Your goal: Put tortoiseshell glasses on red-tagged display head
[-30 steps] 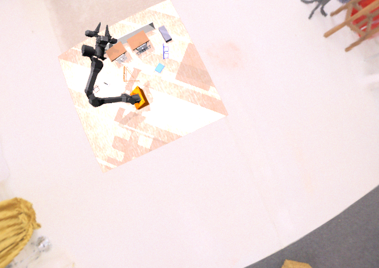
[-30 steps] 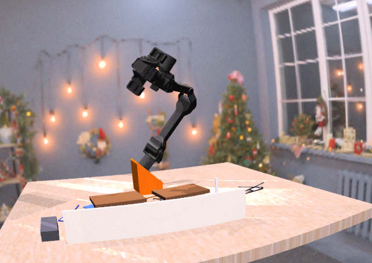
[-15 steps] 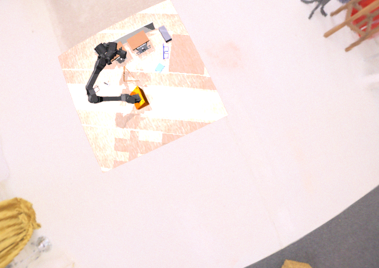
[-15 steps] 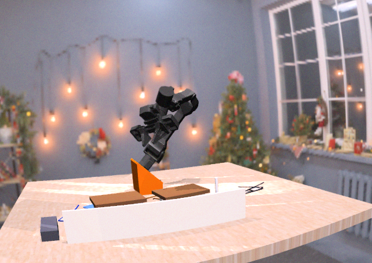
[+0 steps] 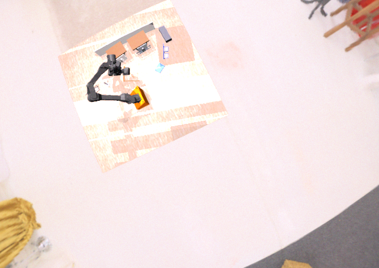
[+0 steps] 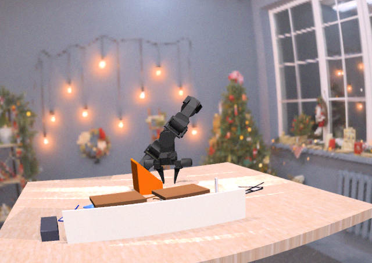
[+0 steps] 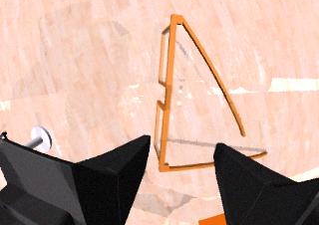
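The tortoiseshell glasses (image 7: 170, 61) (image 5: 131, 80) are orange-brown and stand on the table with both temples spread out. My gripper (image 7: 182, 145) (image 6: 169, 182) is partly open and empty, pointing down. In the wrist view its fingertips appear either side of the front frame's lower end and across the lower temple, nearer the camera; the exact height is unclear. Two display heads show mostly as brown tops, one on the right (image 5: 138, 40) (image 6: 120, 198) and one on the left (image 5: 115, 49) (image 6: 181, 191) in the top view. No red tag is visible.
A long low wall (image 6: 156, 214) stands behind the heads. An orange wedge (image 5: 142, 101) (image 6: 145, 180) is by the arm's base. Blue glasses (image 5: 163, 51), a blue cloth (image 5: 159, 67) and a dark box (image 5: 165, 34) (image 6: 49, 228) lie to the right of the heads in the top view. Black glasses (image 6: 254, 189) and a white post (image 6: 215, 185) stand opposite.
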Robot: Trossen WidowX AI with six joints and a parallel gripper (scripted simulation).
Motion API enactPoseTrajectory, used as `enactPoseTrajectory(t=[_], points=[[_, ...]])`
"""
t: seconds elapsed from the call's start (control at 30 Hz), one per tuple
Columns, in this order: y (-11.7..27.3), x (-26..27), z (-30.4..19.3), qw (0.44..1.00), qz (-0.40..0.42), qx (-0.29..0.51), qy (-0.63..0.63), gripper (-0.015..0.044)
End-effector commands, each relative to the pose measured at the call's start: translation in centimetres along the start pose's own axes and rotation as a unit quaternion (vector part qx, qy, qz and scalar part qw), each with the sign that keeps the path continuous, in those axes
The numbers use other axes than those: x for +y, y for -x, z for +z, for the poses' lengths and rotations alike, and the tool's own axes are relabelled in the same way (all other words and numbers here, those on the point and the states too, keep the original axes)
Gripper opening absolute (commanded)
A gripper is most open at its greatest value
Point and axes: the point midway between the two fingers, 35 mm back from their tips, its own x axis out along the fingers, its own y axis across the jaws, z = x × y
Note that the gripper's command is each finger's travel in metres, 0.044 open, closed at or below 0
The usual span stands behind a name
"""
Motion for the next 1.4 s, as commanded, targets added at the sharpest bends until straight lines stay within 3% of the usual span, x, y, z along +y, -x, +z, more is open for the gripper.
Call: enactPoseTrajectory(t=[0.0,0.1,0.2,1.37], points=[[-0.5,0.3,-1.2,1.0,0.009,0.024,0.013,0.02],[-0.4,0.7,-1.4,1.0,0.009,0.024,0.013,0.02],[-0.4,0.7,-1.4,1.0,0.009,0.024,0.013,0.0121],[-4.7,1.2,-1.6,1.0,0.009,0.024,0.013,0.012]])
